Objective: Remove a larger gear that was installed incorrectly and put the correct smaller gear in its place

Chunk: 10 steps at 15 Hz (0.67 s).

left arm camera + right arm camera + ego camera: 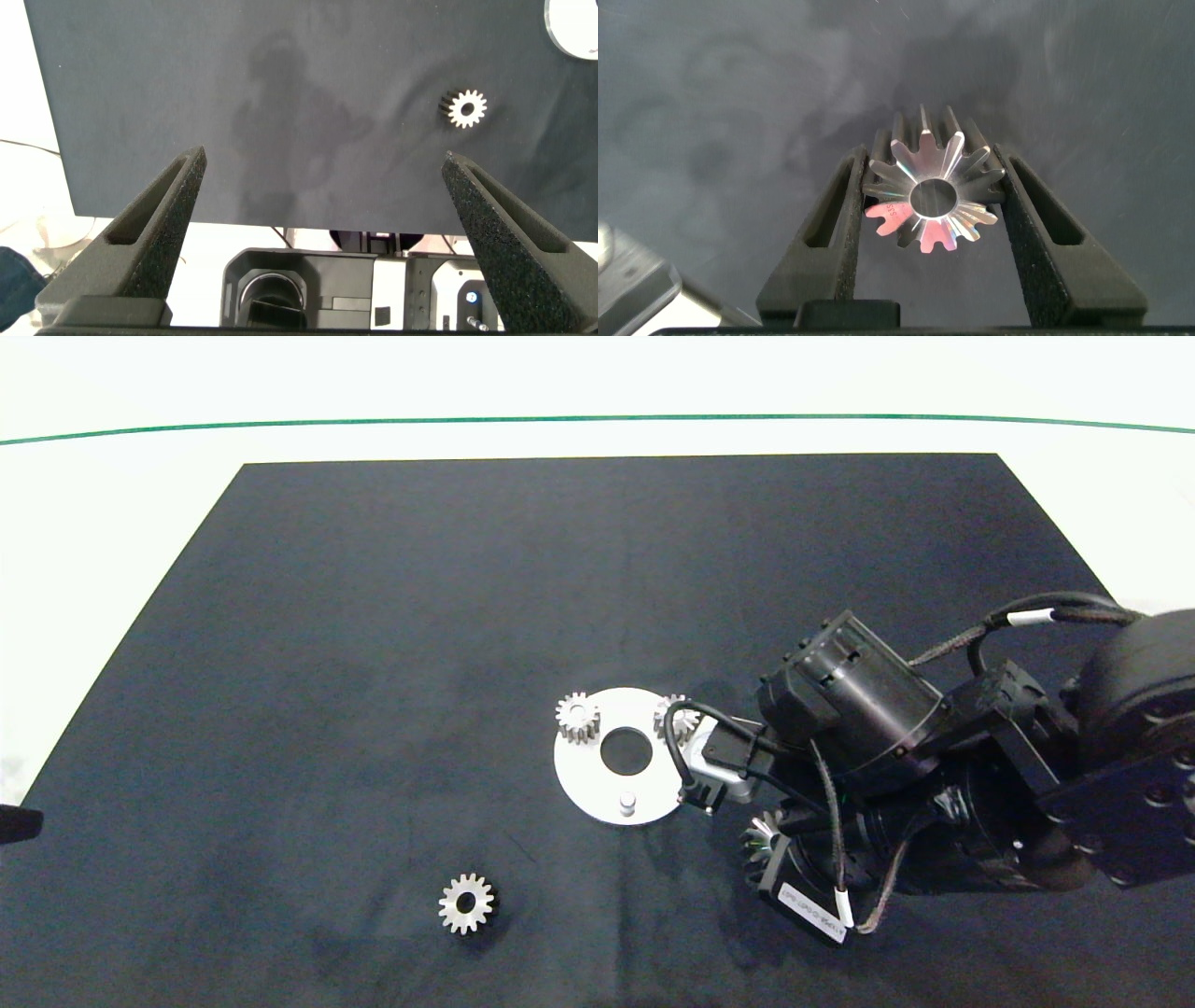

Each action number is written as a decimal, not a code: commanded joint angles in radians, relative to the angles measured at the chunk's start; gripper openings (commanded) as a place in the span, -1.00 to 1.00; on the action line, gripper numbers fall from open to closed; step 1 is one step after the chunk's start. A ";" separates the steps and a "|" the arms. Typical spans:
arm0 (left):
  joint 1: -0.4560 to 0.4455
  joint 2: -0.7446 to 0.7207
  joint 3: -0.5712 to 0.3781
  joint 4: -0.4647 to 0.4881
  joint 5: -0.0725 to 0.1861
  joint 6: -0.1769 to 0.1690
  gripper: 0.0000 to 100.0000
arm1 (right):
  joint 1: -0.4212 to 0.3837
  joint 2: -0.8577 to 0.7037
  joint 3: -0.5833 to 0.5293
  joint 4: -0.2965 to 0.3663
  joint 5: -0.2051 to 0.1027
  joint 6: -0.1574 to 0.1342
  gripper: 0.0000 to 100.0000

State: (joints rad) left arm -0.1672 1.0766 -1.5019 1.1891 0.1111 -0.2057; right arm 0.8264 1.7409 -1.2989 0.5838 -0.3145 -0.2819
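Black mat (373, 663) at lower right: right gripper (931, 201) clamps the silver star-toothed larger gear (932, 194); left gripper (322, 233) gapes wide.

place: lab test bench | evidence: black mat (373, 663) on white table (112, 504) (green line (597, 418))
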 commanded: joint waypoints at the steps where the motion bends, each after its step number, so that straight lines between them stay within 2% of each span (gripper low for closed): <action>1: 0.000 0.000 0.000 0.007 0.001 -0.001 1.00 | -0.059 -0.070 0.202 -0.117 0.003 0.001 -0.98; 3: 0.000 0.000 0.002 0.006 0.001 -0.001 1.00 | -0.078 -0.070 0.228 -0.121 0.032 0.004 -0.98; 5: 0.000 0.000 0.000 0.006 0.001 0.000 1.00 | -0.085 -0.064 0.247 -0.145 0.037 0.006 -0.98; 7: 0.000 0.002 0.000 0.006 0.001 -0.001 1.00 | -0.085 -0.063 0.257 -0.176 0.040 0.030 -0.98; 10: 0.002 0.002 0.002 0.006 0.001 -0.001 1.00 | -0.084 -0.073 0.268 -0.177 0.044 0.032 -0.98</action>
State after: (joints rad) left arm -0.1664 1.0770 -1.5013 1.1883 0.1111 -0.2053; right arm 0.7409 1.6736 -1.0353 0.4034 -0.2670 -0.2481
